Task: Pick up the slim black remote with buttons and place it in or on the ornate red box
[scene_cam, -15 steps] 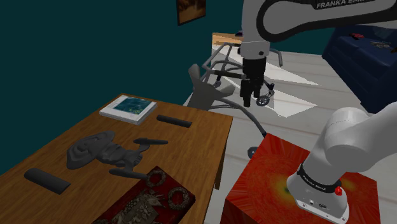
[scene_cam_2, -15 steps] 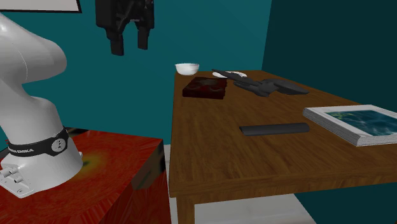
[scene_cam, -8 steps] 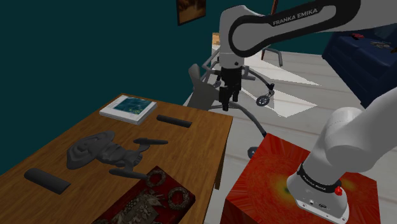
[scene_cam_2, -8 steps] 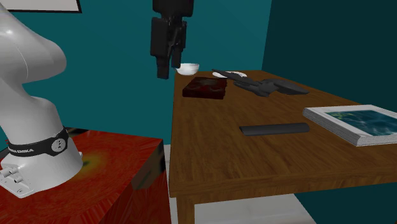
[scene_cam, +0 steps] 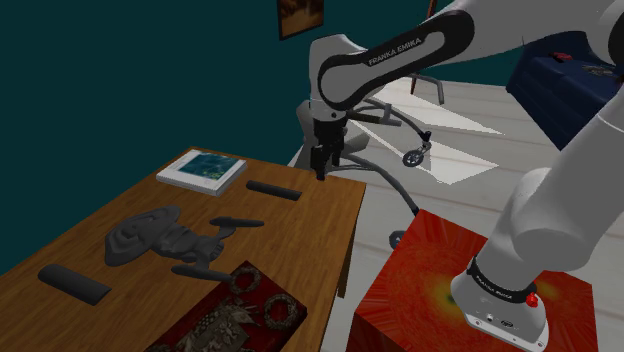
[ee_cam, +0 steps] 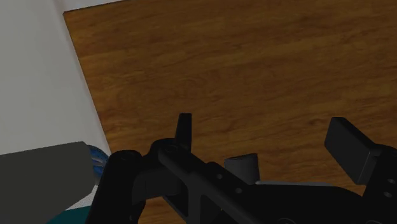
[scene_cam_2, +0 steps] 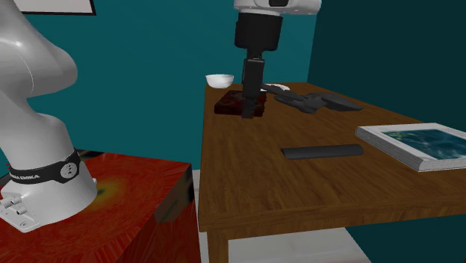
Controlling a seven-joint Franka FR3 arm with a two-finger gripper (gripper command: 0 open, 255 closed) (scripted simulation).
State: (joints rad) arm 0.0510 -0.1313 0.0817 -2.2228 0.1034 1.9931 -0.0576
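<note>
Black remote (scene_cam: 273,189): flat on wooden tabletop (scene_cam: 300,240), not grasped, at 8 o'clock of claw (scene_cam: 322,170) in shoulder view. Claw: fingers apart, empty. Red box (scene_cam: 235,315): toward 6 o'clock of remote, well apart. Pickup and placement both outstanding.

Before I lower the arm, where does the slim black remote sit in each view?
Shoulder view: the remote lies on the table, just right of the blue-covered book.
Second exterior view: the remote lies mid-table, just left of the same book.
Wrist view: the remote's dark end shows on the wood at lower centre, partly hidden by the open gripper.
Shared landmark: the book beside the remote.
</note>
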